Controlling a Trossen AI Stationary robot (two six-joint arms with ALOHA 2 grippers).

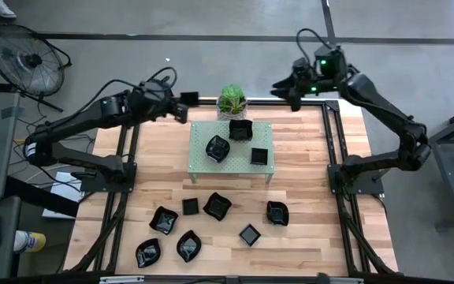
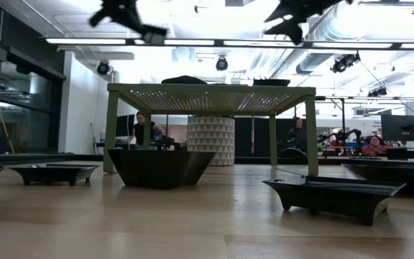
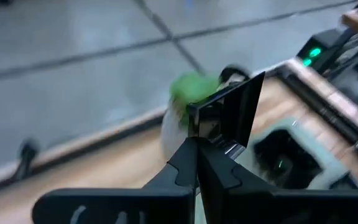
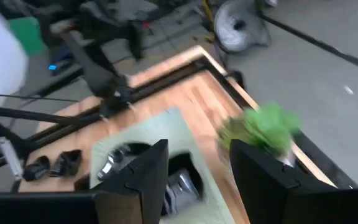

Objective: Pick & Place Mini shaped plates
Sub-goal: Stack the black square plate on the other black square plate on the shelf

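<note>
- We see even overhead light on the table (image 1: 306, 181), shadows soft.
- Low view: ceiling strip lights (image 2: 214, 42) above the rack (image 2: 210, 90) glare white; dishes (image 2: 160, 167) beneath read as dark silhouettes.
- Both wrist views motion-blurred; the plant (image 4: 263, 127) smears green, the floor beyond it is soft.

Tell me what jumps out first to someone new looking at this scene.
The pale green rack mid-table, carrying three glossy black plates, with more black plates scattered on the wood nearer the front edge. Both arms hang raised at the far edge, flanking a small potted plant: left gripper shut, right gripper open and empty.
</note>
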